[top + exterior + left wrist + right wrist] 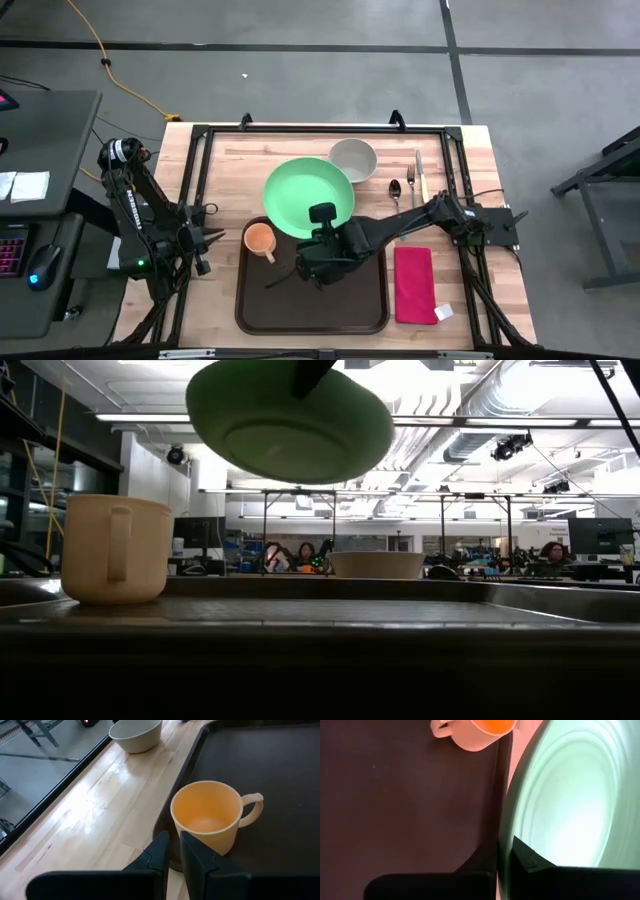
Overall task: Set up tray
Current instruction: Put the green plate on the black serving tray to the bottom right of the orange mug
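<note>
Cup (259, 239) sits on tray (310, 310); right hand (322, 226) clamped on plate (300, 195) rim, held above; bowl (352, 159), cutlery (410, 185), napkin (413, 284) remain on worktop (225, 170); left hand (212, 239) slightly apart, empty.

From straight above we look down on the whole table (300, 140) and both arms, while our low camera sits at the tray's (400, 610) rim height, facing level across it into the room. Our left wrist camera looks closely past its fingers (165, 855) at the cup (207, 815), our right wrist camera very closely at the green plate (570, 795); all four views share the cup and tray.
</note>
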You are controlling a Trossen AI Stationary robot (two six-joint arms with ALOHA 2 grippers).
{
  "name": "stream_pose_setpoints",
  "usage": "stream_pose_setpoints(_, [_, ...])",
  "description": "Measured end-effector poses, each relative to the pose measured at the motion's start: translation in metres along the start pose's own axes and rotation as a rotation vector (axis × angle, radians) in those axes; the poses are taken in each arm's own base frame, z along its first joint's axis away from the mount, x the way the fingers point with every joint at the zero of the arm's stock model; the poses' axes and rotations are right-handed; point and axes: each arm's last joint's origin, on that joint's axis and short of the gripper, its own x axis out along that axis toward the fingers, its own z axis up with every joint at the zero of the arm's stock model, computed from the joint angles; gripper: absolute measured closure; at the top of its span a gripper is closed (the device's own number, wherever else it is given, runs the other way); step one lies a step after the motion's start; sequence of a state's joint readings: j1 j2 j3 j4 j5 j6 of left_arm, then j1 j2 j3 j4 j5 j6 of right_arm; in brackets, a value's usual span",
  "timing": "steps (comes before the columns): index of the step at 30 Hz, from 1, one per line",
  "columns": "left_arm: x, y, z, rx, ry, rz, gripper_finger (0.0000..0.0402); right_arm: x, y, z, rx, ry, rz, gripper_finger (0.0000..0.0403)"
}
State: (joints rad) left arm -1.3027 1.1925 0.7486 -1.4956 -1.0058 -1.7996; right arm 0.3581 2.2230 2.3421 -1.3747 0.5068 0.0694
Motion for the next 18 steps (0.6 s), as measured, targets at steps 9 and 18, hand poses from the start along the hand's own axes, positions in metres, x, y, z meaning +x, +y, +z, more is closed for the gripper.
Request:
stream_pose_setpoints(9, [0.000, -0.001, 0.000, 0.008, 0.001, -0.005, 0.0323, -0.011, 0.020, -0.005, 0.067, 0.017, 0.011, 0.0403])
stream_pose_setpoints(18, [0.000, -0.001, 0.000, 0.011, 0.001, -0.005, 0.0323, -0.021, 0.035, -0.009, 0.131, 0.018, 0.010, 0.0403])
